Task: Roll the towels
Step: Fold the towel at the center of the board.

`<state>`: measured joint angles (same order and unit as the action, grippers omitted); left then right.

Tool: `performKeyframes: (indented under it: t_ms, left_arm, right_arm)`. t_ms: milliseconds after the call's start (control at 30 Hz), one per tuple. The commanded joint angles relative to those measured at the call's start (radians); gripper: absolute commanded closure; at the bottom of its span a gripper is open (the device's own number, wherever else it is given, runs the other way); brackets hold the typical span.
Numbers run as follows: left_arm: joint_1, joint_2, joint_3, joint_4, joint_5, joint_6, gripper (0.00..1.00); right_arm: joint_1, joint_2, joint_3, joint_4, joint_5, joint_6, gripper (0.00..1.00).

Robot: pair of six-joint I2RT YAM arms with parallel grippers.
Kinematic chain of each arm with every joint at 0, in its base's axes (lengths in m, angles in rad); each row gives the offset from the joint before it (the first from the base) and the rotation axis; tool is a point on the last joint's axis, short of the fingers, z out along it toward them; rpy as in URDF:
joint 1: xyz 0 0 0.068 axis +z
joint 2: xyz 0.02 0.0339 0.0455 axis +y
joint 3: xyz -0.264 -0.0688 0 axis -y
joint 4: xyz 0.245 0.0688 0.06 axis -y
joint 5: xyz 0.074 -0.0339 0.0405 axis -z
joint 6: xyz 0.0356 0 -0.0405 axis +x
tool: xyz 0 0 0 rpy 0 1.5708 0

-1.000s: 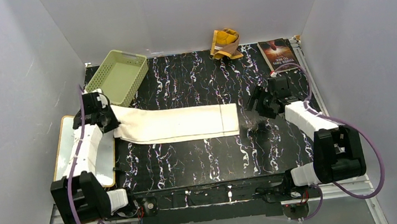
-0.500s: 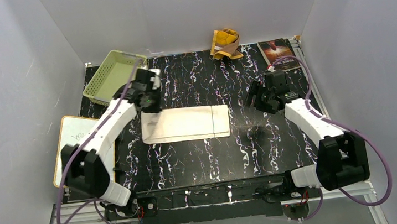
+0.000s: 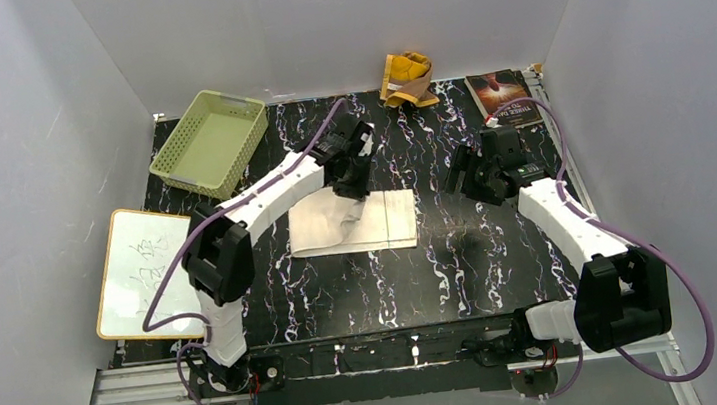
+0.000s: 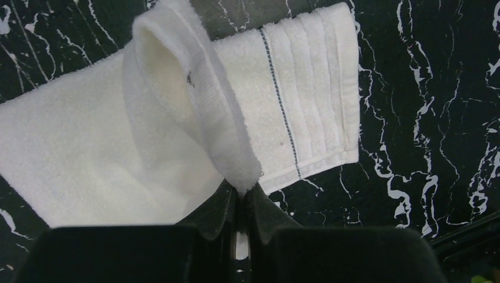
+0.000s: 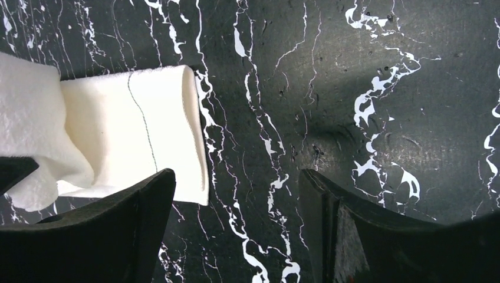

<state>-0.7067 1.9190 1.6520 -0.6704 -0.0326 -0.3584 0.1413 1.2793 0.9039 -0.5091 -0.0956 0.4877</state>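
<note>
Two arms reach forward from the near edge of the black, white-veined table (image 3: 502,268).

Near left: a whiteboard (image 3: 146,275) with scribbles lies flat at the table's left edge, well apart from the cloth.

Mid-table: the cream-white towel (image 3: 377,223) lies flat, its long side running left to right, doubled over on itself. The left gripper (image 4: 242,194) is over its middle, jaws pressed together on a border of the cloth. The pinched part stands up as a loose loop above the flat layer. The flat layer's right end, with a thin dark stitched line and ribbing, lies square on the table. In the top view the left arm's forearm and wrist cross diagonally over the towel's far-left corner and hide it.

Mid-right: the right gripper (image 5: 236,177) hangs just beside the towel's right end, apart from it. Its jaws are spread wide with only marble between them; the left finger's tip sits close to the towel's near-right corner, and contact cannot be judged.

Far left: a pale green slotted basket (image 3: 210,143) sits at the table's far-left corner, tilted on the edge.

Far centre: the mustard-yellow towel (image 3: 409,79) is crumpled against the back wall, tan side partly showing.

Far right: a dark-covered book (image 3: 502,97) lies flat near the corner, beyond the right gripper.
</note>
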Motion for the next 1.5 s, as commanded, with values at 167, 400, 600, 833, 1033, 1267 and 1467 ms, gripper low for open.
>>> performKeyframes:
  t_ms: [167,400,600,833,1033,1267,1467]
  left_arm:
    - [-0.050,0.092,0.119,-0.070,0.071,-0.055,1.00]
    - [-0.068,0.089,0.175,-0.130,0.095,-0.050,1.00]
    - [-0.068,0.054,0.198,-0.151,0.147,-0.049,1.00]
    - [-0.069,0.087,0.162,-0.111,0.183,-0.061,1.00]
    - [-0.069,0.117,0.185,-0.098,0.230,-0.074,1.00]
    - [-0.069,0.138,0.213,-0.094,0.262,-0.082,1.00]
    - [-0.070,0.102,0.150,0.002,0.305,-0.100,0.63]
  right_arm:
    - [0.001,-0.031,0.031,0.006,0.018,-0.032,0.25]
    - [0.000,-0.019,0.024,0.011,0.011,-0.042,0.24]
    - [0.000,-0.014,0.023,0.015,0.004,-0.041,0.24]
    - [-0.001,-0.022,0.022,0.009,0.004,-0.046,0.24]
    - [0.000,-0.025,0.011,0.011,0.008,-0.051,0.23]
    - [0.000,-0.018,0.015,0.009,0.000,-0.049,0.23]
    - [0.000,-0.023,0.013,0.010,-0.006,-0.054,0.25]
